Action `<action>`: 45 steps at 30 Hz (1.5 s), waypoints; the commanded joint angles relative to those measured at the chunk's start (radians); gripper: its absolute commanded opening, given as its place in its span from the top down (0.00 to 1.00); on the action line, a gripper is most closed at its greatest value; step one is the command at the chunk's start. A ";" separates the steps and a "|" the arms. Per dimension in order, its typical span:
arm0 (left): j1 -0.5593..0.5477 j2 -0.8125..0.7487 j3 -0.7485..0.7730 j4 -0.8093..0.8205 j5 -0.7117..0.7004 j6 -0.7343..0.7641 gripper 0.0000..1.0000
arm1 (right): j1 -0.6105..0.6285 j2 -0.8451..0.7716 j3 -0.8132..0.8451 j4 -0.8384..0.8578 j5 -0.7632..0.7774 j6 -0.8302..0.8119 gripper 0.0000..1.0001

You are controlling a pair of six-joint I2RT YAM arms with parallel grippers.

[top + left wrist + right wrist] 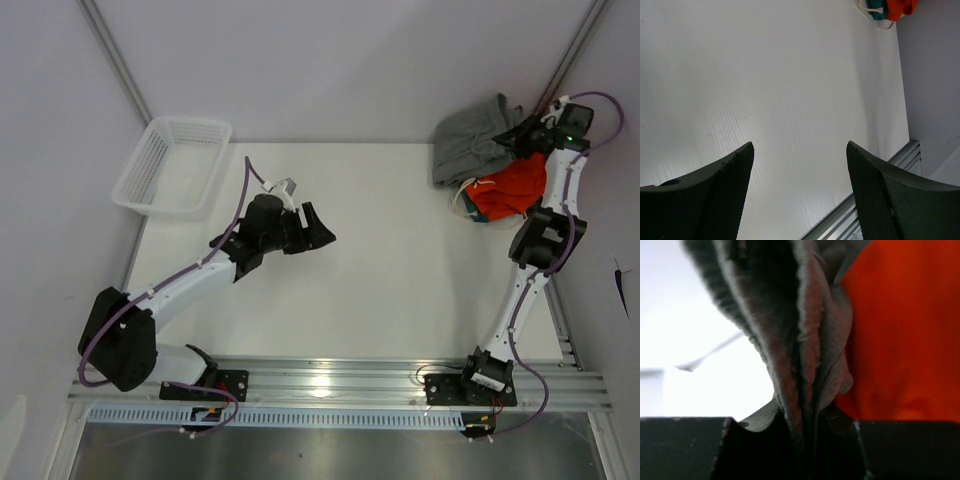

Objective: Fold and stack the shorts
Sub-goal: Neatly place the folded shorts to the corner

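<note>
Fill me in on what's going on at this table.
The right hand is clamped on a bunched fold of the grey shorts, which hang folded at the table's far right corner beside an orange garment. The left hand hangs open over the bare middle of the table, holding nothing. A white basket sits at the far left corner. The grey shorts are already folded.

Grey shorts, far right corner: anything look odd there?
No. The shorts are a folded bundle. Several folds are pinched together in the right pincer, and they sit right against the orange garment.
</note>
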 commanded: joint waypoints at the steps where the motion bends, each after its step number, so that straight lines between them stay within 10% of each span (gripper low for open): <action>1: 0.006 0.019 0.060 -0.025 0.012 0.042 0.23 | -0.087 -0.015 0.074 0.217 -0.201 0.188 1.00; 9: 0.004 0.081 0.108 -0.050 0.019 0.045 0.24 | -0.183 0.013 0.114 0.433 -0.321 0.444 1.00; 32: -0.025 0.140 0.232 -0.154 0.024 0.081 0.24 | -0.394 -0.152 0.022 -0.004 -0.103 0.098 1.00; 45: -0.029 0.179 0.264 -0.182 0.013 0.094 0.24 | -0.356 -0.130 0.010 -0.100 0.305 -0.057 1.00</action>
